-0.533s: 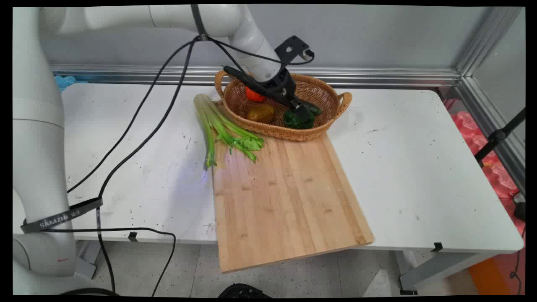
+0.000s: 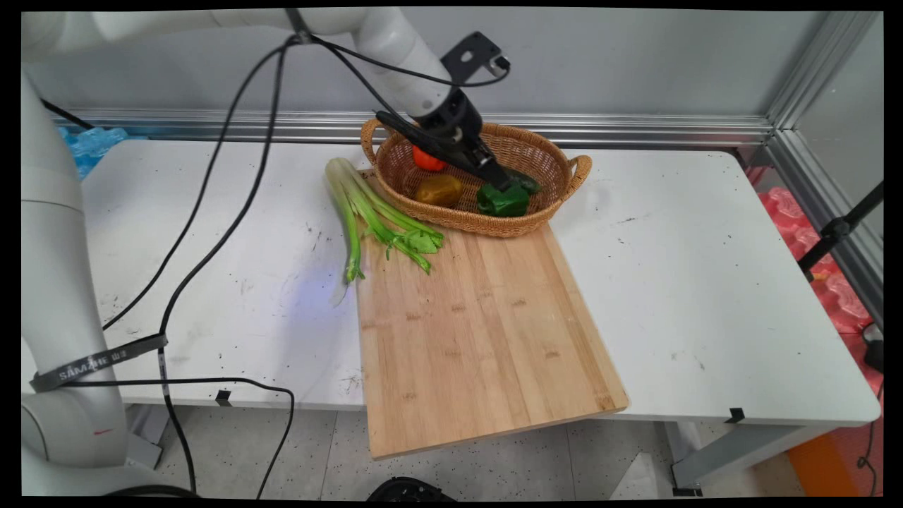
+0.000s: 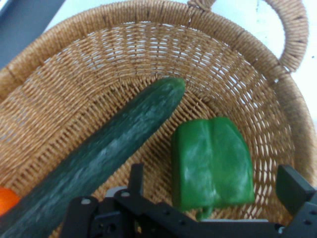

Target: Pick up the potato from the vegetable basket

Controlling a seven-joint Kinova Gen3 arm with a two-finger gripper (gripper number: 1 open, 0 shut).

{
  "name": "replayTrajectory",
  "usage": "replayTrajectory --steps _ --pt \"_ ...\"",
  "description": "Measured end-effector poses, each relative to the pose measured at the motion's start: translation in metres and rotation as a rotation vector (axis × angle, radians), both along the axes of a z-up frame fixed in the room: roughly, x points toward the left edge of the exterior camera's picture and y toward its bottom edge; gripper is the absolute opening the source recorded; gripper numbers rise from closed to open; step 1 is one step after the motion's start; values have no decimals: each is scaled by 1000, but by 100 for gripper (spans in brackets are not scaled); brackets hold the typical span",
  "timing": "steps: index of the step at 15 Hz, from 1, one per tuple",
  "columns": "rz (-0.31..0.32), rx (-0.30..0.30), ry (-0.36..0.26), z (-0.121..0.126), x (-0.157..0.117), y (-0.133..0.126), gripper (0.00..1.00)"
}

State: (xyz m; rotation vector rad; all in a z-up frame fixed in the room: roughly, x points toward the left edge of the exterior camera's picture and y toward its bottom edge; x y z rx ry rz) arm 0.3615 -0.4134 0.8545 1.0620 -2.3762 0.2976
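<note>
My gripper (image 2: 499, 182) hangs inside a woven basket (image 2: 494, 227), just above and behind a green bell pepper (image 2: 504, 201). In the hand view the gripper (image 3: 215, 182) is open, its fingers (image 3: 295, 187) standing on either side of the pepper (image 3: 213, 163) without gripping it. A long dark cucumber (image 3: 109, 153) lies slantwise to the pepper's left on the basket's floor (image 3: 148, 59); in the main view only the cucumber's end (image 2: 528, 183) shows past the gripper. A brown potato (image 2: 439, 190) and an orange-red fruit (image 2: 427, 160) also lie in the basket.
A bunch of celery (image 2: 374, 215) lies left of the basket, its leafy end on a wooden cutting board (image 2: 480, 331) that overhangs the table's near edge. Black cables (image 2: 211, 204) hang from the arm over the table's left side.
The arm has drawn back up and to the left, lifting the gripper a little off the green pepper. The pepper stays in the basket and shows more fully.
</note>
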Motion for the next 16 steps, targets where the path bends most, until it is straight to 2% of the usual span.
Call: replayTrajectory --steps 7,16 --pt "-24 -19 -11 26 37 38 100" --pt "-148 -56 -38 48 86 83 100"
